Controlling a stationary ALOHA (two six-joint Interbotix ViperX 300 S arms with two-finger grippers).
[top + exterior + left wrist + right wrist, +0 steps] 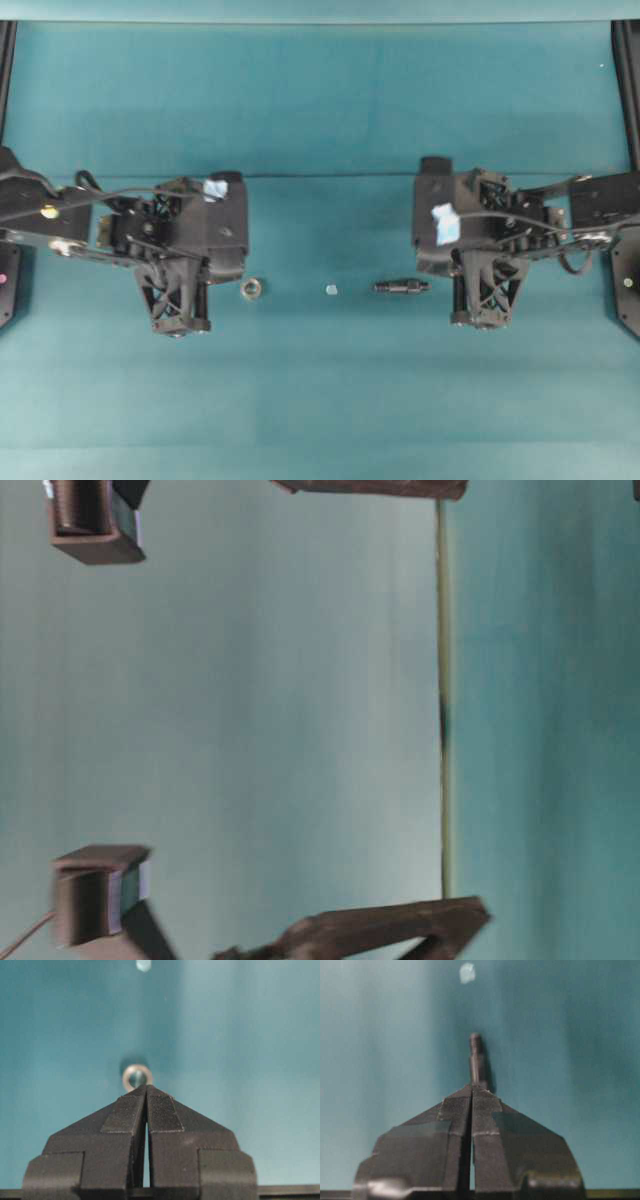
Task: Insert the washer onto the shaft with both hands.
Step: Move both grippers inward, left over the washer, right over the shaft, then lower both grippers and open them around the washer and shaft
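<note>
Left wrist view: silvery ringed washer (136, 1076) beyond pinched-shut left claw (146, 1091); right claw (471, 1091) likewise closed, empty.

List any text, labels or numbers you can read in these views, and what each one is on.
None can be read.
White tag on the left gripper arm: too blurred to tell whether it carries print.
White tag on the right gripper arm: the same.
Washer and shaft: no markings show.
</note>
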